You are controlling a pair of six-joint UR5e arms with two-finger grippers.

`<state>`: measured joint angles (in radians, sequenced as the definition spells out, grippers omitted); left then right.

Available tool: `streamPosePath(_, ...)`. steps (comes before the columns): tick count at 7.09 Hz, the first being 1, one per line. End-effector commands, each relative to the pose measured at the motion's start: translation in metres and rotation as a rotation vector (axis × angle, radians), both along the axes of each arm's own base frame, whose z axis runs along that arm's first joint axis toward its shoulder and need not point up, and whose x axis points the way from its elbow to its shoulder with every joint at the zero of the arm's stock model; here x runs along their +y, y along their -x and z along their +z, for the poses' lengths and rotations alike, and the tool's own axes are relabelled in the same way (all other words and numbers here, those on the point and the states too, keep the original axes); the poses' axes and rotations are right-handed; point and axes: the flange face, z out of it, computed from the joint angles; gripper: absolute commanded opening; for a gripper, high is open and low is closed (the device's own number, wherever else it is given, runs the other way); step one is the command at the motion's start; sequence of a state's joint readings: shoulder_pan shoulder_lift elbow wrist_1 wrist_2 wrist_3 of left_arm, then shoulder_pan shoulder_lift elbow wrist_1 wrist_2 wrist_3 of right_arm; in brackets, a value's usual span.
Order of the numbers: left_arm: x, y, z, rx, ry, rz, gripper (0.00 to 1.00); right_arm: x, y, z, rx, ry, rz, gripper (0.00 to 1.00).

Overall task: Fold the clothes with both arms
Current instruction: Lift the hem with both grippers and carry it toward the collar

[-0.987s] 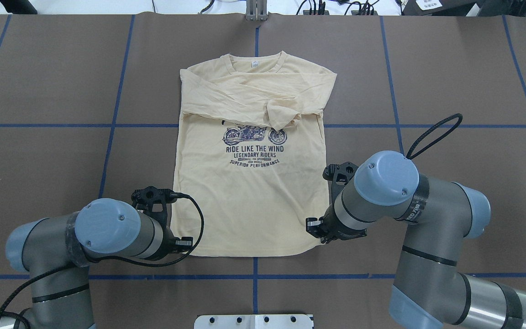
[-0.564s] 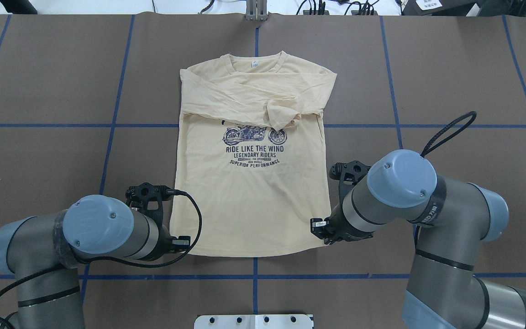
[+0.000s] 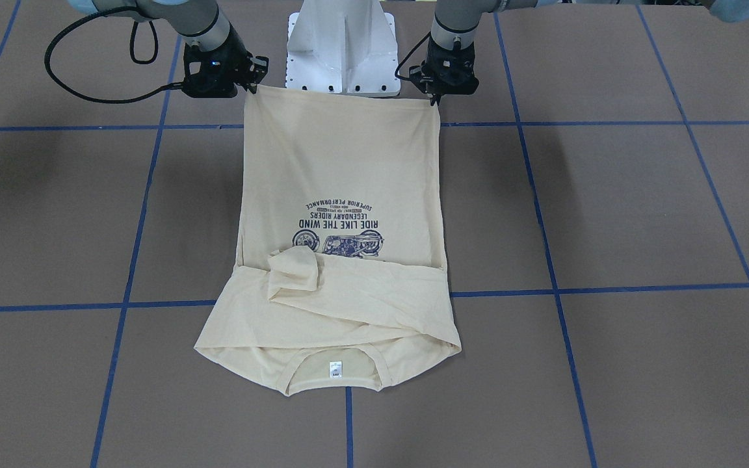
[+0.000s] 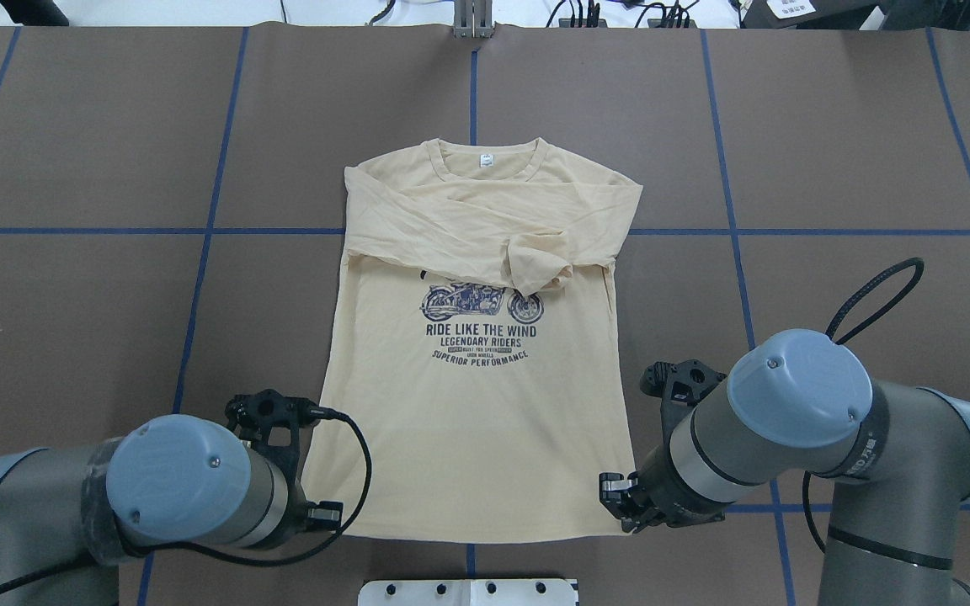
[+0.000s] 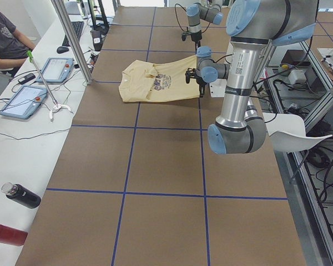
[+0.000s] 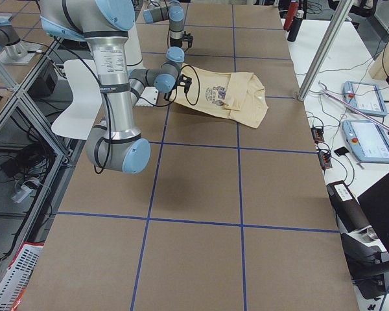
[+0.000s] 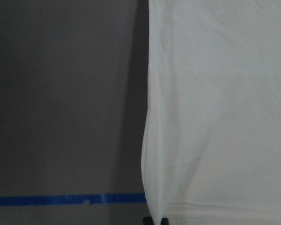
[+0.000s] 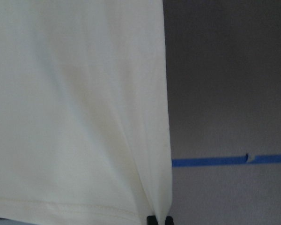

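The cream-yellow long-sleeved T-shirt lies print up, collar away from me, with both sleeves folded across the chest. Its hem end is raised off the table in the front-facing view. My left gripper is shut on the hem's left corner; it also shows in the front-facing view. My right gripper is shut on the hem's right corner and also shows there. In the wrist views the fabric runs down into the closed fingertips at the bottom edge.
The white pedestal base sits just behind the hem. Blue tape lines grid the brown table. In the left side view, a bench with tablets, bottles and a seated person lies beyond the table.
Both arms have drawn back toward the robot's base with the hem corners held. The whole shirt has slid toward the robot, collar included.
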<state>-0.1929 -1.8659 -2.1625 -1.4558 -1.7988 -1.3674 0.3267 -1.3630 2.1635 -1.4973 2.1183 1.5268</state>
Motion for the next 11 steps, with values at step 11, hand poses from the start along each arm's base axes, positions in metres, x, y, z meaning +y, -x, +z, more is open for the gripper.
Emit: streamPosePath(11,-0.238,0.112,-0.073,0.152,-0.124,-0.258,0.0,-0.259,-0.122,-0.022,-0.019,-0.037,0.449,0.0)
